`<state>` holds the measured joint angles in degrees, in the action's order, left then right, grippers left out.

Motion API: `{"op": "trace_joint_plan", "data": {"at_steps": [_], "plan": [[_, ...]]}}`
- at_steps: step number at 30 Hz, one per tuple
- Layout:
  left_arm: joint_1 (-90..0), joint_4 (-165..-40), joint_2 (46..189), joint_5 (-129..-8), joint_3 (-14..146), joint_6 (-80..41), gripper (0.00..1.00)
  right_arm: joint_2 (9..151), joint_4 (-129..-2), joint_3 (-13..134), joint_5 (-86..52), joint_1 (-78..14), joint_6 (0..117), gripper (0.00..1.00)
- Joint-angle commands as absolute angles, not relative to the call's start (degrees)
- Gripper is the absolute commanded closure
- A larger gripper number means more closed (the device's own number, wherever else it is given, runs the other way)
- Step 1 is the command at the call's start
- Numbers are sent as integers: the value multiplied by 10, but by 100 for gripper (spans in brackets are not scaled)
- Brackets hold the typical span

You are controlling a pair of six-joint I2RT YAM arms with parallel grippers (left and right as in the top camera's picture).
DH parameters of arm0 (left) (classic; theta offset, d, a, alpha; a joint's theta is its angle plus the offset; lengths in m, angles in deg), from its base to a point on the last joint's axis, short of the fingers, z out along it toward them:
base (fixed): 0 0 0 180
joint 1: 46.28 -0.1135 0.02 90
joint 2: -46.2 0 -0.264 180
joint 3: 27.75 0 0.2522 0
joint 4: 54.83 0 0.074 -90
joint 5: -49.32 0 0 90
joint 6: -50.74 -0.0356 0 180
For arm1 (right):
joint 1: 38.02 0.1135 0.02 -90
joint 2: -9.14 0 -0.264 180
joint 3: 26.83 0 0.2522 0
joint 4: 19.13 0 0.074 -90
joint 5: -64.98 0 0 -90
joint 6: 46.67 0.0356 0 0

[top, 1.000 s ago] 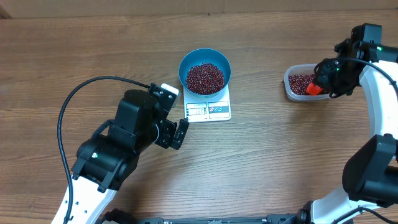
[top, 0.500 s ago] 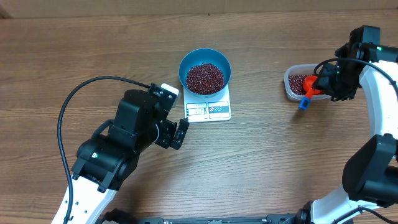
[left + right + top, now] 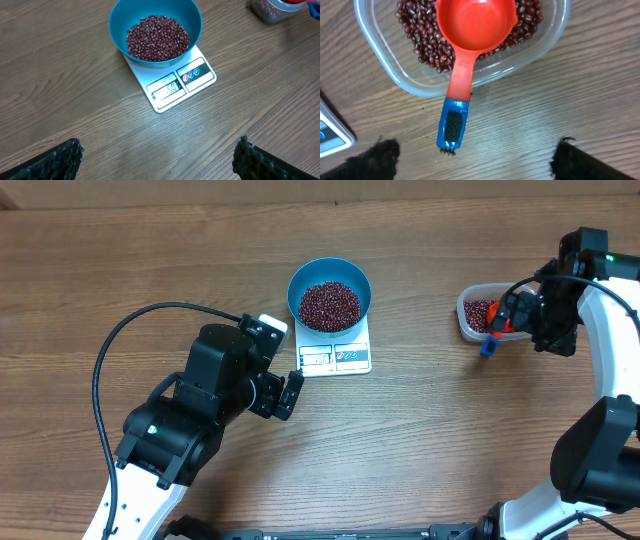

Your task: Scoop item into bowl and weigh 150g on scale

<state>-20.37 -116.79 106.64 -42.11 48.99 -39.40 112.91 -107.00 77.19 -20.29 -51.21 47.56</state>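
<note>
The left gripper (image 3: 159,160) gaped empty near the flat white scale (image 3: 200,76); the right gripper (image 3: 475,157) hung wide over a glossy red scoop (image 3: 472,25) (blue-tipped handle).

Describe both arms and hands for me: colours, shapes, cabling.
The left arm and right arm are white links with black joint housings. A black cable loops from the left one. The left hand and right hand have black, rough-textured fingers.

Bare table (image 3: 420,420) lies open across the lower centre and between scale (image 3: 336,358) and clear container (image 3: 463,320). The bowl (image 3: 329,268) stands on the scale's upper part. The scoop (image 3: 470,30) handle juts over the container's lower rim. A cable (image 3: 99,370) loops at centre left.
</note>
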Motion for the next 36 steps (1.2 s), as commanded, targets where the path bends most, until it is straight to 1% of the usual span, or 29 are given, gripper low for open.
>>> {"op": "trace_joint_plan", "data": {"at_steps": [1,10,14,19,36], "plan": [[-200,-1167,1069,-417,488,-391,0,1098,-1062,770,-207,-512,473,0],[-200,-1167,1069,-417,488,-391,0,984,-1064,770,-207,-512,473,0],[-200,-1167,1069,-417,488,-391,0,956,-1068,770,-206,-512,474,0],[-200,-1167,1069,-417,488,-391,0,954,-1103,770,-191,-512,482,0],[-200,-1167,1069,-417,488,-391,0,954,-1101,770,-188,-512,482,0]]}}
